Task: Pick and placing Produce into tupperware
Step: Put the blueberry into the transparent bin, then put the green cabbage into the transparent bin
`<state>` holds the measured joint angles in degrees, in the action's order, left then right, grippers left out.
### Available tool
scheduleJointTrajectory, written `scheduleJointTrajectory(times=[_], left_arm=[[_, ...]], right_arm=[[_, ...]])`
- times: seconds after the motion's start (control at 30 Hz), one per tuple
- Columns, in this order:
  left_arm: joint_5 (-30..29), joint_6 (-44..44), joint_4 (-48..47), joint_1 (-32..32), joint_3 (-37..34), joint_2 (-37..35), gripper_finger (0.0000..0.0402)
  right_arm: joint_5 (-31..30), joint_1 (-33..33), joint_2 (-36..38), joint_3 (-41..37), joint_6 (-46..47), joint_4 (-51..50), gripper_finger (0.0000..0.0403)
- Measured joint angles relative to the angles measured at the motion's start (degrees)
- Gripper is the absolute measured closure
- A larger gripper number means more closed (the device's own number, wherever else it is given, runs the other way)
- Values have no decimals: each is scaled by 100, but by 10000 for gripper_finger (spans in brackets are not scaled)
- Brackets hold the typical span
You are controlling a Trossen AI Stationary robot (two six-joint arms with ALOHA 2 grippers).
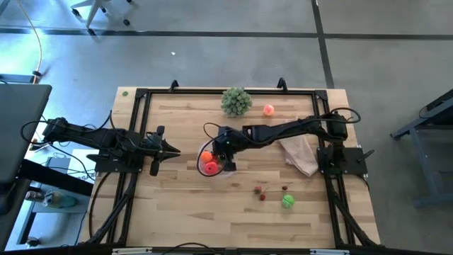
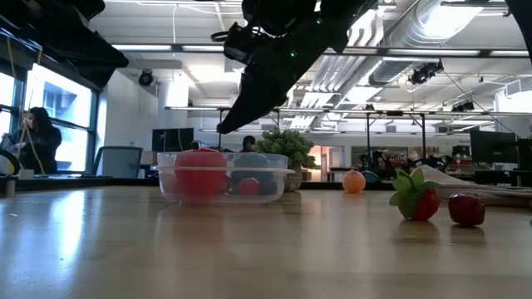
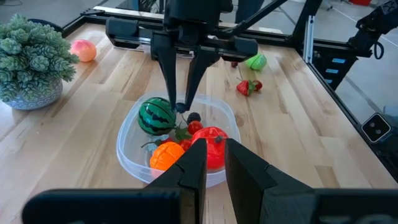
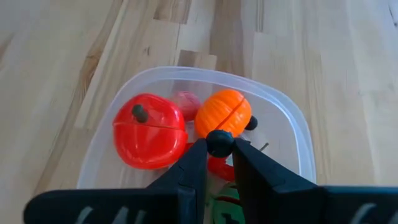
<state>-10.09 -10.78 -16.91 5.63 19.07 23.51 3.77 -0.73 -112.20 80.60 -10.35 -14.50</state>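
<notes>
The right gripper point(image 4: 218, 144) pinches a small dark berry point(image 4: 219, 142) above the tupperware point(image 1: 201, 157), seemingly ready to drop it in, while at nine o'clock the left gripper point(image 1: 172, 150) waits, fingers closed and empty.

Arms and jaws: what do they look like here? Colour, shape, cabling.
Both arms are black, jointed, mounted on black frame rails at the table's sides. Black cables loop beside each base. The left gripper has two flat-sided black blades tapering to a point. The right gripper has long narrow black blades forming a V under a wide black crossbar. Pale slash marks visible on the right gripper's finger mounts.
</notes>
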Motion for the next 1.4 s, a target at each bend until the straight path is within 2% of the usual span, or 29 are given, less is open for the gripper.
scheduleJointTrajectory(times=[0.33,0.9,1.17,1.4], left_arm=[[-2,0,2,0,0,0,355],[0,1,1,0,0,-1,355],[-2,1,1,1,-1,-2,355],[0,2,2,0,0,-2,355]], right_arm=[[105,-2,0,0,134,-140,346],[120,-1,-1,0,193,-157,306],[118,-2,6,-2,142,-157,304],[117,0,490,-9,197,-325,304]])
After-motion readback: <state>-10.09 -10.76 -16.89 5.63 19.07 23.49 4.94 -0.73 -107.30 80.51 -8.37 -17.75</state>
